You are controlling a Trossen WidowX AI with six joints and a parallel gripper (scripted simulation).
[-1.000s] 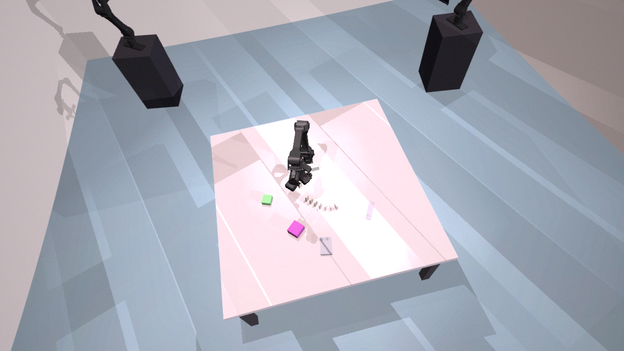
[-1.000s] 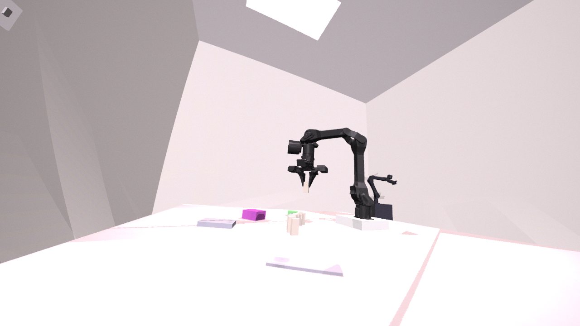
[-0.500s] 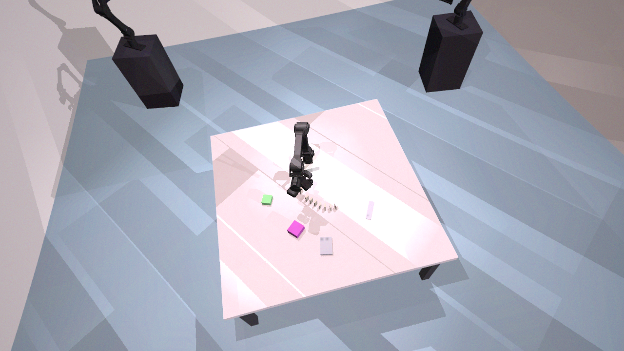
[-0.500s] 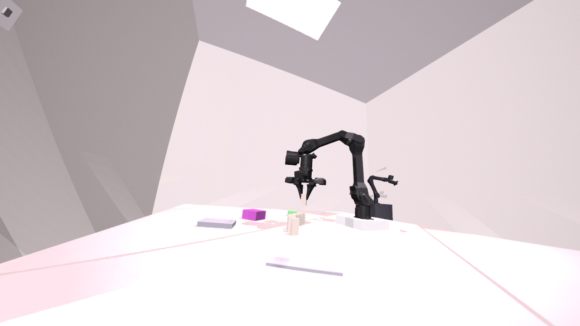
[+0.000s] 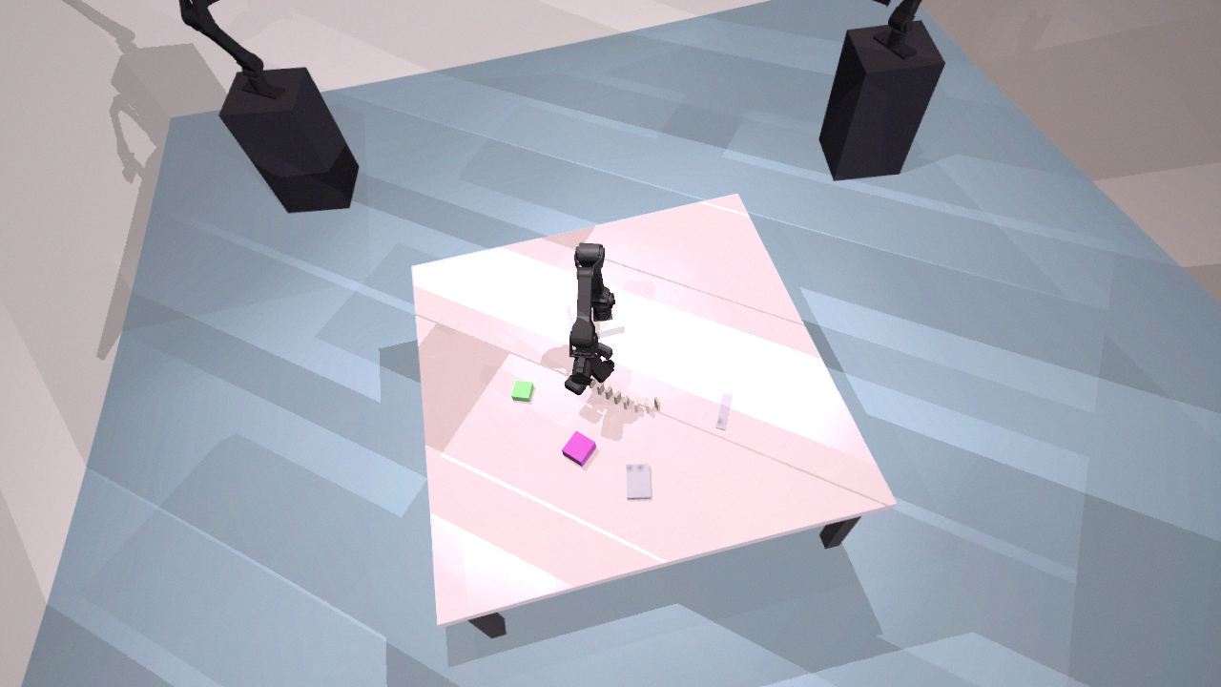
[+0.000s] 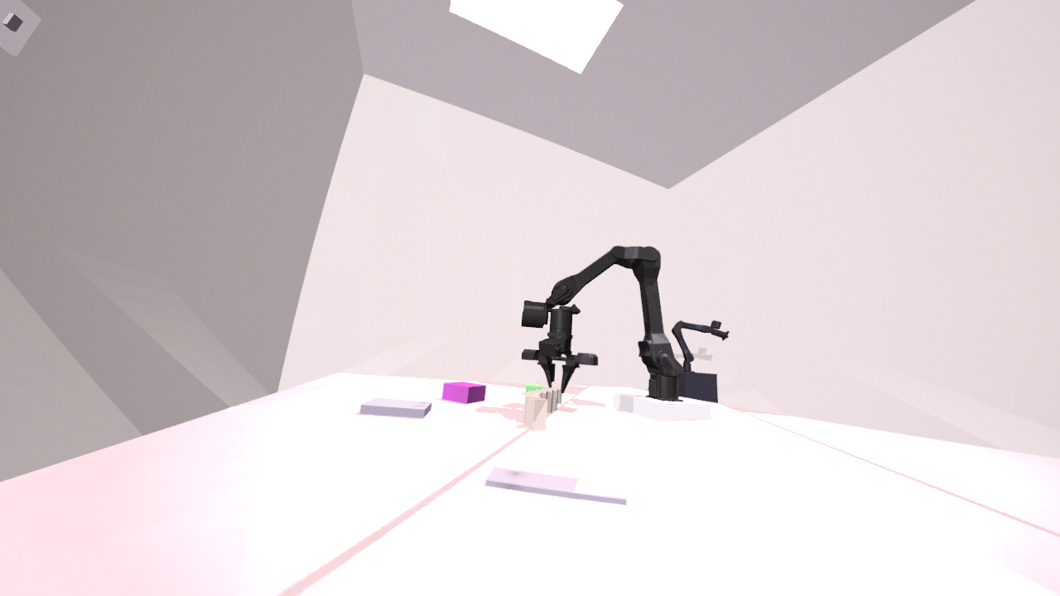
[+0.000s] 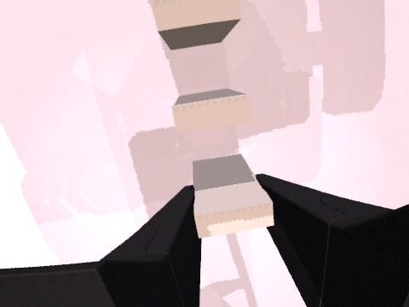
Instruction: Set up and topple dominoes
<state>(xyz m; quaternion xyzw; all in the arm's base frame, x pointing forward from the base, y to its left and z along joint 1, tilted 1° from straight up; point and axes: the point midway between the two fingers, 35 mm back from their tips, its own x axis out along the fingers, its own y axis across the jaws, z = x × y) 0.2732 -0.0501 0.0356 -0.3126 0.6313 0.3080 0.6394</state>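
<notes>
My gripper (image 6: 557, 388) (image 7: 225, 190) is shut on a beige domino (image 7: 233, 201), held upright between the fingertips at the arm-side end of the row. Whether its foot touches the table cannot be told. Just beyond it in the wrist view stands the nearest row domino (image 7: 213, 120), with a gap between them, and then another domino (image 7: 198, 14). The row curves away to the right in the top view, ending at a far-end domino (image 5: 656, 404) (image 6: 535, 412). The arm hides the fingertips in the top view.
A green block (image 5: 522, 391) (image 6: 533, 387) lies left of the row in the top view. A magenta block (image 5: 578, 447) (image 6: 463, 391) and a grey slab (image 5: 638, 482) (image 6: 395, 408) lie in front. A thin grey plate (image 5: 724, 411) (image 6: 532, 481) lies beyond the row's far end.
</notes>
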